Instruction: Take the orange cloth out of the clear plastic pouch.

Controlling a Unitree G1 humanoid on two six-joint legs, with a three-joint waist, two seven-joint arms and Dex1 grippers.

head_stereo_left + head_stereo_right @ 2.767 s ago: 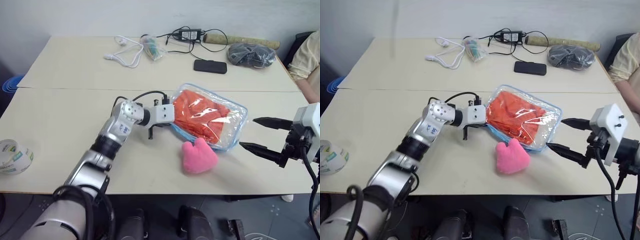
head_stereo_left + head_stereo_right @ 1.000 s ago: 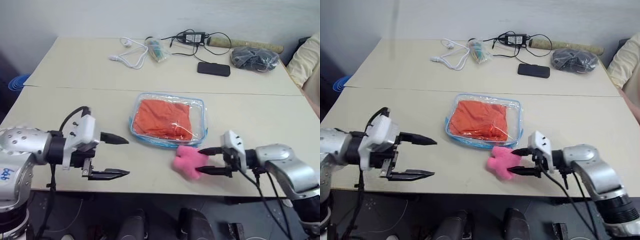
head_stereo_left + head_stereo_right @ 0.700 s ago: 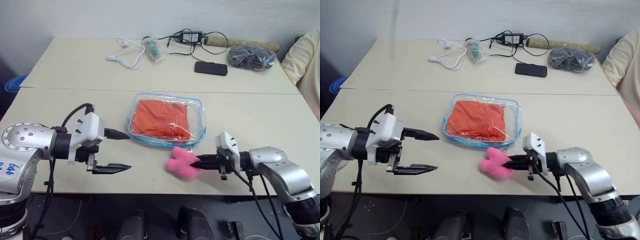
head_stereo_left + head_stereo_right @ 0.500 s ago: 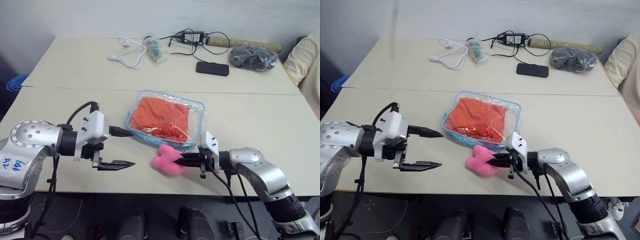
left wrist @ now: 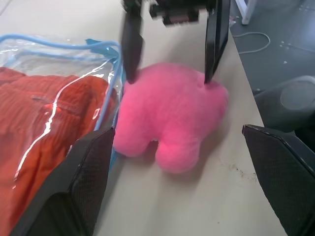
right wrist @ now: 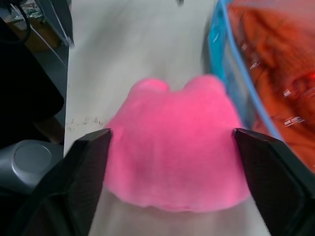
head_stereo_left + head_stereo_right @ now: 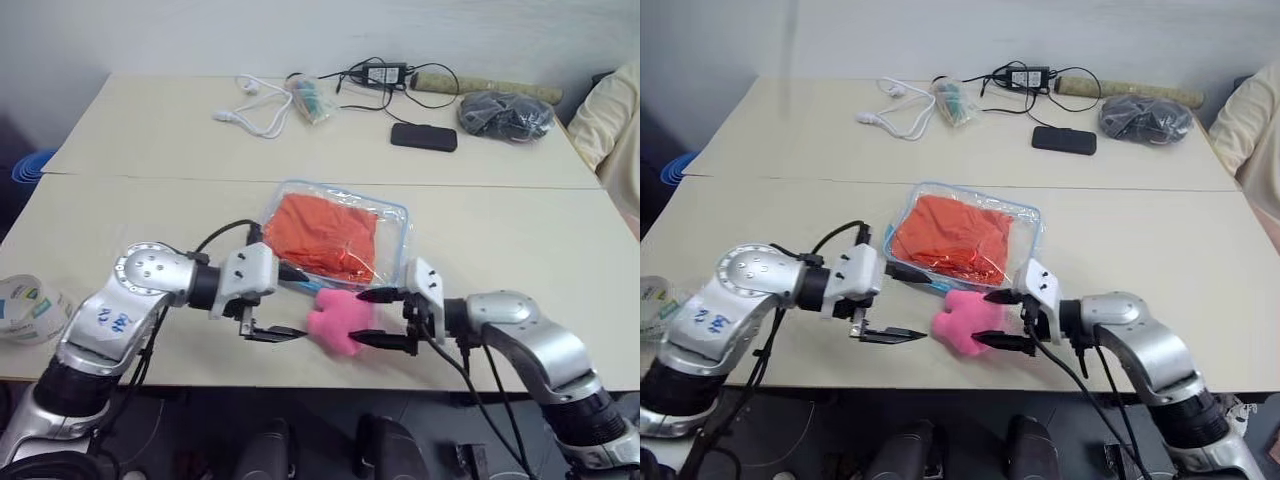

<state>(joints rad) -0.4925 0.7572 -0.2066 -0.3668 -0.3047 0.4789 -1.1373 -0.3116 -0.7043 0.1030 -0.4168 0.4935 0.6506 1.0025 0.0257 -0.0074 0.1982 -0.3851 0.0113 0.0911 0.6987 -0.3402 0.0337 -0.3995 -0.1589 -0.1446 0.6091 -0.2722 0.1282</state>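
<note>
A: Left eye view: what is seen of the two tools?

B: The left tool (image 7: 291, 303) is held spread wide, nothing gripped, its upper finger lying against the near edge of the clear plastic pouch (image 7: 393, 222) and its lower finger just beside the pink plush (image 7: 341, 320). The right tool (image 7: 374, 319) is also released, its two fingers parted on either side of the plush's right end; in the left wrist view the fingertips are seen touching the plush's fur without squeezing it.

A: And where is the orange cloth placed?

B: The orange cloth (image 7: 322, 232) is seen inside the pouch, folded and wrinkled, lying flat on the near tabletop (image 7: 520, 245). The pouch's blue zipper edging is seen in the right wrist view just beside the plush.

A: What is found further out?

B: A tape roll (image 7: 26, 308) is seen at the left edge of the near tabletop, well apart from the pouch. On the far tabletop a white cable (image 7: 252, 113), a small clear bag (image 7: 310, 98), a power adapter (image 7: 382, 72), a black phone (image 7: 424, 136) and a dark bundle (image 7: 506, 111) are laid out. A person's sleeve (image 7: 612, 125) is seen at the right edge.
</note>
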